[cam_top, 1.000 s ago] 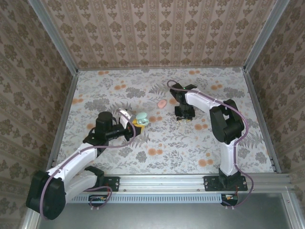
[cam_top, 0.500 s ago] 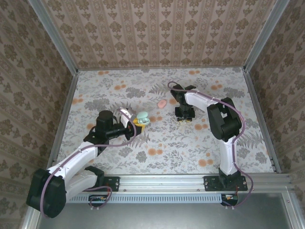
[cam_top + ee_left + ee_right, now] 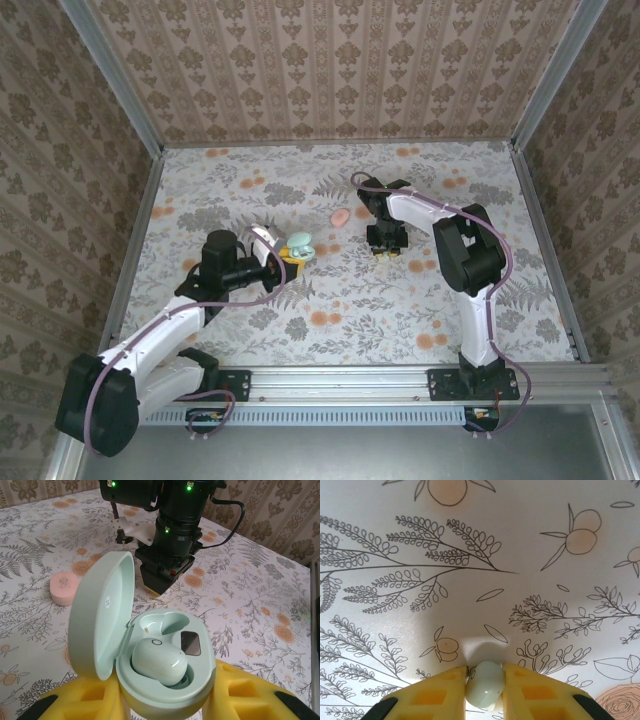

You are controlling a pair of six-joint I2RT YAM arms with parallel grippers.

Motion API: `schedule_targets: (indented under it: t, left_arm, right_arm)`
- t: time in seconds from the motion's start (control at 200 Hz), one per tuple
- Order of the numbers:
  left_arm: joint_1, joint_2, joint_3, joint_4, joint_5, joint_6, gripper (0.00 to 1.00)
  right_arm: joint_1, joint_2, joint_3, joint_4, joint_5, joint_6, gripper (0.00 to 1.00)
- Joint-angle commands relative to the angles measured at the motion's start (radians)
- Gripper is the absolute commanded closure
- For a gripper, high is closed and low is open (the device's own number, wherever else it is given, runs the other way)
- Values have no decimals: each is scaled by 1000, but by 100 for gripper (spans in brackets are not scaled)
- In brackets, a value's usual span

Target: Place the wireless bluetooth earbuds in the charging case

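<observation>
In the right gripper (image 3: 485,692), the earbud (image 3: 484,682) sits partly hidden.

A robot test cell, lab-style, is showing here: wallpapered panels (image 3: 330,70) are enclosing a floral-printed table (image 3: 350,295) on the left, right and far sides. An aluminium rail (image 3: 340,378) is running along the near edge, carrying two bolted arms (image 3: 160,340).

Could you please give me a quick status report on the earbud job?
Left gripper shut on open charging case, seated earbud inside. Right gripper closing on loose earbud on table. Pink disc lies apart.
</observation>
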Motion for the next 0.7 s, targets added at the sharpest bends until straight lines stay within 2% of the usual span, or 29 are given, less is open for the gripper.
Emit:
schedule_targets:
  t: [0.0, 0.33, 0.455, 0.695]
  left_arm:
    - [8, -4, 39, 2, 34, 27, 87]
    - [9, 27, 82, 5, 131, 27, 87]
    - [1, 40, 86, 31, 167, 24, 86]
    - [-17, 53, 77, 117, 240, 15, 85]
  right_arm:
    - [-3, -78, -48, 36, -43, -28, 79]
    - [39, -580, -250, 151, -155, -127, 84]
    - [74, -744, -259, 206, -294, -166, 85]
    - [160, -797, -201, 291, -597, -203, 85]
